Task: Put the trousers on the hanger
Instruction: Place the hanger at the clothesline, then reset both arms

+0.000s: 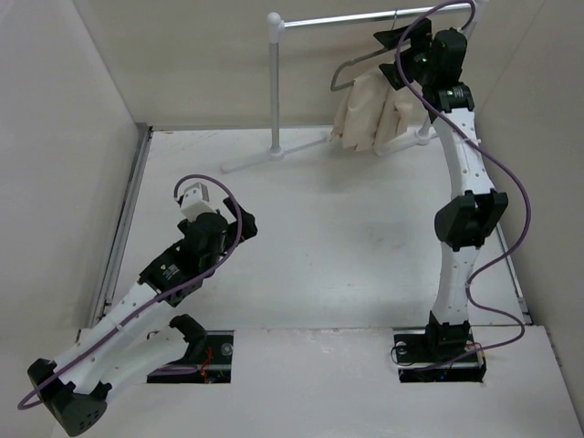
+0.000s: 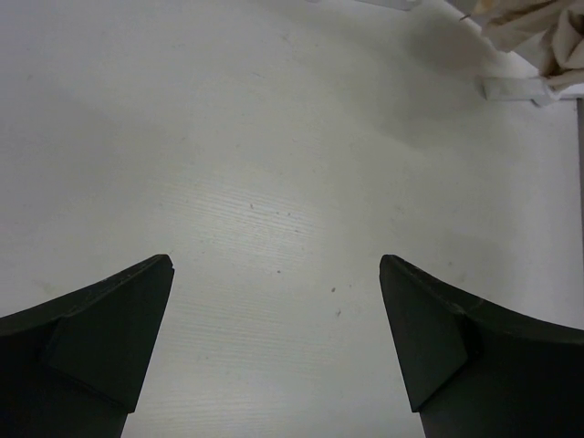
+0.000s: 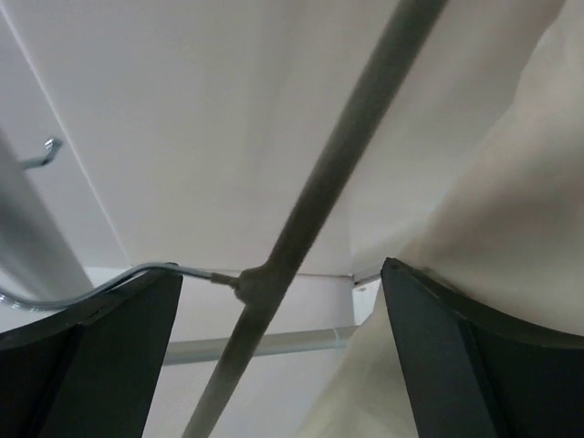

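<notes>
Right wrist view: our right gripper [image 3: 281, 274] stands wide open, the hanger [image 3: 319, 201] between its jaws, ungripped. The left gripper [image 2: 276, 260] is open too. We judge the trousers [image 1: 370, 114] soft, light and slippery; pinch the folded cloth.

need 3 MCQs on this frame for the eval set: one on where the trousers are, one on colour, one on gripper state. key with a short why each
1. Where are the trousers?
A flat on the table
B draped on the hanger at the white rack
C pinched by the left gripper

2. What colour are the trousers?
A beige
B navy
C black

3. How is the left gripper?
A shut on cloth
B shut on nothing
C open and empty

Key:
1 B, the top view shows them hanging by the rack.
2 A, the cloth is light tan.
3 C, its fingers stand wide apart over bare table.
</notes>
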You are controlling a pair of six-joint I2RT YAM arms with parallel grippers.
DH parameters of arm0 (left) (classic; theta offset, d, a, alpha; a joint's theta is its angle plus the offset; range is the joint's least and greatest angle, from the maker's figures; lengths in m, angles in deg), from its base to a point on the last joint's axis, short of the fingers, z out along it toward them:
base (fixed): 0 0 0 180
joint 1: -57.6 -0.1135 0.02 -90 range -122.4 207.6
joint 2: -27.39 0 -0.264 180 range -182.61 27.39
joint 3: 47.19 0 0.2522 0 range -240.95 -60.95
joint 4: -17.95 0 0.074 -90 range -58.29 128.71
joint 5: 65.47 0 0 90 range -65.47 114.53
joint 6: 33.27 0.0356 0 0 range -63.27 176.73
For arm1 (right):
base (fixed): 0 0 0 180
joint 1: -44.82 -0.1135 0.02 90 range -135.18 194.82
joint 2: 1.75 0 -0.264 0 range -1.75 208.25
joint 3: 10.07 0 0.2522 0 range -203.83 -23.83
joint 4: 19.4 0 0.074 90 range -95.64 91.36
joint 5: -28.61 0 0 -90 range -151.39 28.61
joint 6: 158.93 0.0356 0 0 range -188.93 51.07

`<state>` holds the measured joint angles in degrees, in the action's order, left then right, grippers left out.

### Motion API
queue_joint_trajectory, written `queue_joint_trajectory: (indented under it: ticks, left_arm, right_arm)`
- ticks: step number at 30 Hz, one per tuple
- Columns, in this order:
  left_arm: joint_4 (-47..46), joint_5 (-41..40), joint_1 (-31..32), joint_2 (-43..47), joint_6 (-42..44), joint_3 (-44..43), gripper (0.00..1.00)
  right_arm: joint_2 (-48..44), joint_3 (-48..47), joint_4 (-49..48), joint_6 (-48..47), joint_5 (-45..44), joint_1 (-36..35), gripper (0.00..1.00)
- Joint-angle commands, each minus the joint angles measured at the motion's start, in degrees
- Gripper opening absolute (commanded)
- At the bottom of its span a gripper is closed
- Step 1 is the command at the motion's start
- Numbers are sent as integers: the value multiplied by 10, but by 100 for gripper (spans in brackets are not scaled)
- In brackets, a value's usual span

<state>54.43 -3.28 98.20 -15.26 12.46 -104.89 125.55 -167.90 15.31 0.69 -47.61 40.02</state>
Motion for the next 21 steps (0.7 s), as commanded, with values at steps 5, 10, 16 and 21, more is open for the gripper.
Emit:
queue_joint_trajectory:
  ticks: [5,10,16,21]
  left_arm:
    - [57,13,-48,-26,-6,-25,100]
    - [82,29,-76,-49,-3,-41,100]
    - [111,72,-95,-82,1,-54,100]
    - [120,96,-96,-71,0,-34,100]
  right_arm:
    - [-214,183,-36,-92,-40,7,100]
    - [-348,342,-64,-120,-61,11,100]
    - [-540,596,-59,-177,-123,-3,100]
    - [-709,815,18,-230,-212,-53,100]
